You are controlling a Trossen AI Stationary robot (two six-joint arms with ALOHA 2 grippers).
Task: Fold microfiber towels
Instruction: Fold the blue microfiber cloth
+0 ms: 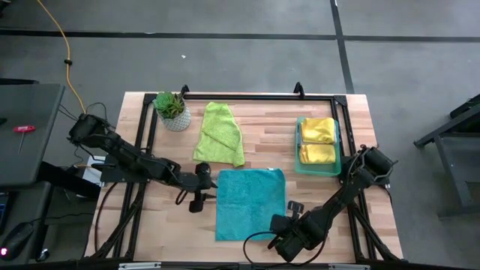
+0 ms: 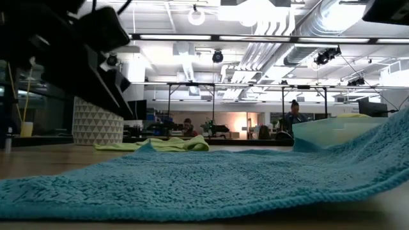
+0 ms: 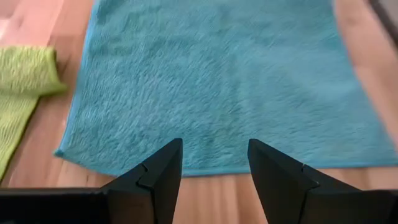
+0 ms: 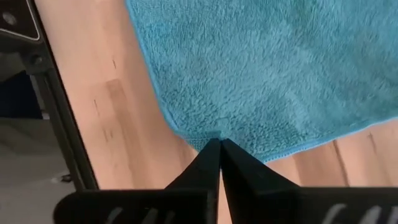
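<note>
Right gripper [image 4: 219,146] jaws pinched together at, probably on, the near corner of the teal towel [image 1: 250,202], left gripper [image 3: 214,155] jaws wide just off its side edge, lime towel [image 1: 220,133] beyond; left should close on the edge before both lift evenly to fold.

A spread towel [image 1: 250,202] lies at the table's [image 1: 262,139] front centre, its near right corner raised. Behind it lies a crumpled towel [image 1: 220,133], with a potted plant [image 1: 172,109] to its left. A tray [image 1: 336,166] holding folded towels [image 1: 318,140] sits right.
</note>
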